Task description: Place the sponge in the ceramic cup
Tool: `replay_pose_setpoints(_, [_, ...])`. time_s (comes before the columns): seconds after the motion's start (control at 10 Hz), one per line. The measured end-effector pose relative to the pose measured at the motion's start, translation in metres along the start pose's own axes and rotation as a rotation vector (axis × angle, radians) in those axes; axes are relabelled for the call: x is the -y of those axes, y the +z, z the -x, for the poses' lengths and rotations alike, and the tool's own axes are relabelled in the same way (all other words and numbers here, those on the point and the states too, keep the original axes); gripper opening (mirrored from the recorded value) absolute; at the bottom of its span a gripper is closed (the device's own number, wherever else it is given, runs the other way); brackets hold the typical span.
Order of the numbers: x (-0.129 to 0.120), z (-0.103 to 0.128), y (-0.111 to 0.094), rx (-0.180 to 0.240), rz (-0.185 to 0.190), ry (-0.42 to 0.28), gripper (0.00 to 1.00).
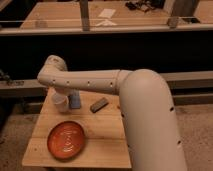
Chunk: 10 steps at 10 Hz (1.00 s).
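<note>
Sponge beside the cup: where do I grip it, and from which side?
Keep the sponge pinched across its thin top edge, from above: it hangs upright in the gripper, blue face showing, close beside the cup. The gripper is hidden behind the forearm just above it.

Nothing here carries writing, a label, a brand or a number that can be read. The gripper (64, 94), closed, hangs at 9 o'clock just above the cup (60, 102); neither shows a legible mark.
</note>
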Motion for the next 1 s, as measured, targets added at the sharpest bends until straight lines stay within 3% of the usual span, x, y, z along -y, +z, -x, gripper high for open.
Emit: replay_pose_setpoints(1.0, [0.013,-0.001,0.000,-0.003,-0.043,-0.045,0.03])
